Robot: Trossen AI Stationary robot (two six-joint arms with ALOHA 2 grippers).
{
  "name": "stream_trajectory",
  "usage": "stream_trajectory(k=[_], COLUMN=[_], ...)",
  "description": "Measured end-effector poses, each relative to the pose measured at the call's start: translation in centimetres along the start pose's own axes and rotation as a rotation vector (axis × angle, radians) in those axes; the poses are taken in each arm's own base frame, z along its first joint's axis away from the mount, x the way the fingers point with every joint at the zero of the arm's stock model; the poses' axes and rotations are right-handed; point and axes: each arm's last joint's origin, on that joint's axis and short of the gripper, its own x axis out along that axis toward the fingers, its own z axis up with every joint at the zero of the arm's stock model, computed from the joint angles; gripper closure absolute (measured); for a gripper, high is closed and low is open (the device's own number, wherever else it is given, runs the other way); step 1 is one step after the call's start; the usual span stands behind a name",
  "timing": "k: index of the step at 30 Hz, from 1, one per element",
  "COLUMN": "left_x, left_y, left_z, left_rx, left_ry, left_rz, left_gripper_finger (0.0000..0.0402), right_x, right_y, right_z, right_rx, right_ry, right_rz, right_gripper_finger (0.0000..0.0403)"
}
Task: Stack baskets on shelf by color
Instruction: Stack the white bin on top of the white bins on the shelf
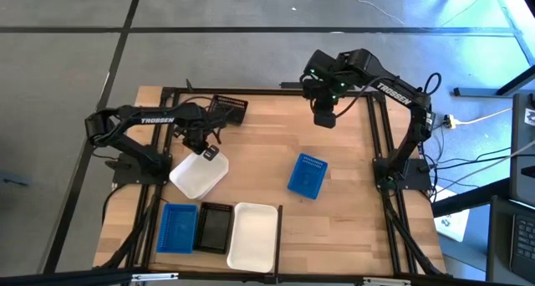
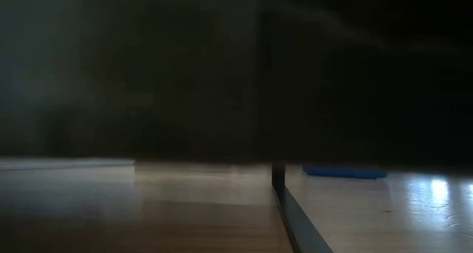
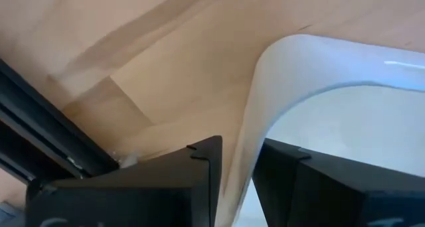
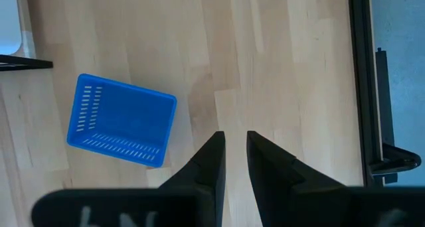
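High view shows a row along the near edge of the worktop (image 1: 334, 227): a blue basket (image 1: 177, 228), a black basket (image 1: 215, 227) touching it, and a white basket (image 1: 253, 235) beside that. How many are nested in each cannot be told from above. All three look empty.

Just beyond the row, a second white basket (image 1: 196, 176) sits tilted, its far rim between the left gripper's parted jaws. The left wrist view confirms it: the jaws stand one on each side of the curved white wall, not yet closed on it.

Toward the middle lies a lone blue basket (image 1: 308, 176), turned askew and empty, well apart from everything else. The low view catches it only as a thin blue strip; most of that view is dark.

Farther off, another black basket (image 1: 228, 109) rests by the far rail, partly hidden by the left arm.

The right gripper (image 1: 323, 117) hovers near the far edge, its jaws close together with a narrow gap, gripping nothing.
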Motion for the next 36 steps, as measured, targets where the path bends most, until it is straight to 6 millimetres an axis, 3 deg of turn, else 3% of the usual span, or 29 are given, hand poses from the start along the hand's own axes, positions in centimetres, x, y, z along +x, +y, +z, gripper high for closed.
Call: stream_trajectory(k=[5, 9, 12, 24, 29, 36], left_x=[0.2, -0.3, -1.1, -5.1, -4.5, -1.6], left_y=[0.0, -0.3, -0.6, -3.5, -5.7, -9.0], left_z=[0.1, 0.5, 1.0, 1.8, 1.4, 1.0], left_rx=[0.115, 0.212, 0.355, 1.367, 1.676, 1.888], left_ry=[-0.032, -0.069, -0.109, -0.293, -0.328, -0.245], left_rz=[0.019, 0.017, 0.017, 0.078, 0.113, 0.191], left_gripper_finger=[0.0344, 0.0387, 0.0396, 0.0401, 0.0401, 0.0401], right_x=[0.0, 0.0, 0.0, 0.0, 0.0, 0.0], right_y=[0.0, 0.0, 0.0, -0.1, -0.1, -0.1], right_z=[0.0, 0.1, 0.1, 0.3, 0.4, 0.5], right_rx=[0.000, -0.001, -0.003, -0.030, -0.032, -0.032], right_ry=[-0.002, -0.008, -0.013, -0.033, -0.043, -0.048], right_rz=[-0.001, -0.002, -0.004, -0.010, -0.013, -0.014], right_gripper_finger=[0.0341, 0.0341, 0.0341, 0.0341, 0.0341, 0.0341])
